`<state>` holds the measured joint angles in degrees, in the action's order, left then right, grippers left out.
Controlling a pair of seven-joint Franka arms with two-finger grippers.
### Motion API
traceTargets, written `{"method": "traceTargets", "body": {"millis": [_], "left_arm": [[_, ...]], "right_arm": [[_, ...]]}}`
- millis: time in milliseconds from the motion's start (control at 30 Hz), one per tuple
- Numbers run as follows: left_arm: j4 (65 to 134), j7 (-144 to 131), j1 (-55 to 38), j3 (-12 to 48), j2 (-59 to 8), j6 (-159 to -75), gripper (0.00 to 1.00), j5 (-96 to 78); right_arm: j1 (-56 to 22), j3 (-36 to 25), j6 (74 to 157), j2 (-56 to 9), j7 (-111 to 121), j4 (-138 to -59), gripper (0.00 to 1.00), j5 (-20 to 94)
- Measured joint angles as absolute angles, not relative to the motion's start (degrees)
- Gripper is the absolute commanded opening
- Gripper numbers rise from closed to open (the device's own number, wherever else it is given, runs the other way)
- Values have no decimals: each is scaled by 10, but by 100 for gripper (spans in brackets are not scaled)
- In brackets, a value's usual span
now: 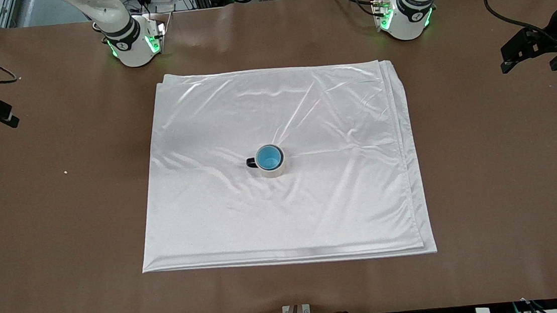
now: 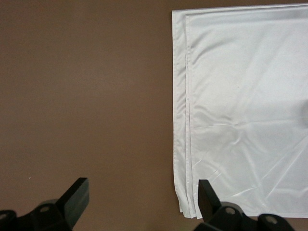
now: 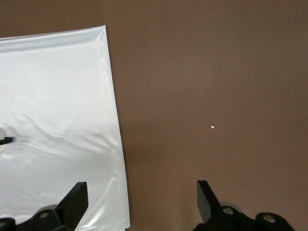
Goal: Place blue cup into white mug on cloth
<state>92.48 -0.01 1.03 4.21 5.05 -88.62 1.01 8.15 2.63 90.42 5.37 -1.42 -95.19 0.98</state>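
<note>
Nearest the front cam: the cloth (image 1: 283, 211), folded white sheet w/ layered edges, lying flat on the brown table (image 1: 62, 221). Approx mid-cloth stands the white mug (image 1: 273, 169), upright, black handle toward the right arm's end of the table. Blue cup (image 1: 269, 157) already sits inside it, rim about level w/ mug rim, looks centred and not tilted. So the placing looks done, imo.

Left gripper (image 2: 143, 199) hangs over bare table just beside the cloth's layered edge, fingers spread wide, nothing between them. Right gripper (image 3: 142, 199) is over the cloth edge at its own end, also wide open and empty; mug handle barely peeks in at the edge of its wrist view. Both arms wait, well apart from the mug.

To finish well: keep both grippers clear, don't drag the cloth, leave mug undisturbed.
</note>
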Motion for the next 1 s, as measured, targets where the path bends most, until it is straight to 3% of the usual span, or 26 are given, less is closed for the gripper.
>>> {"method": "traceTargets", "body": {"millis": [1000], "left_arm": [[925, 11, 11, 41, 50, -877, 100, 10]], "right_arm": [[82, 26, 904, 54, -14, -952, 100, 10]]}}
